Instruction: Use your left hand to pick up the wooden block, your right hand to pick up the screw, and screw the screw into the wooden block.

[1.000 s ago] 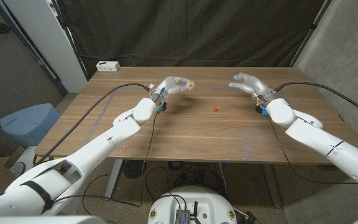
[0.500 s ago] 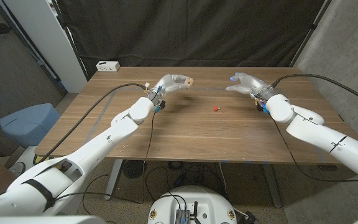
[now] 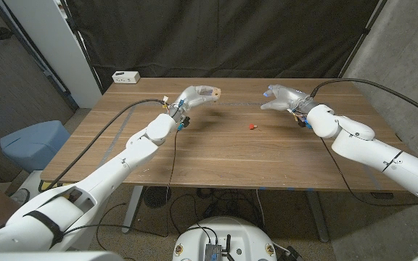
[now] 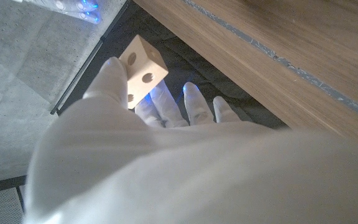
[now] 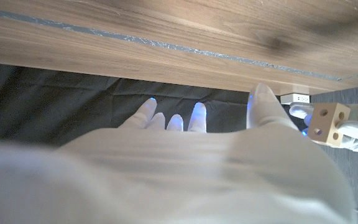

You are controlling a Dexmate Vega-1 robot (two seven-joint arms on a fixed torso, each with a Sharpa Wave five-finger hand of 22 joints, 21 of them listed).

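Red, the screw [image 3: 250, 126] lies mid-table toward the far edge, nearer the empty, spread right hand [image 3: 281, 98]; the left hand [image 3: 194, 98] holds the wooden block [image 3: 215, 93] aloft.

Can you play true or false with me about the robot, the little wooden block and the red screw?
1. The left hand holds the wooden block. True.
2. The screw is already in the right hand. False: it lies on the table, between the two hands.
3. The block has round holes in it. True, the left wrist view shows them.
4. The white power strip lies at the table's near edge. False: it lies at the far left corner.
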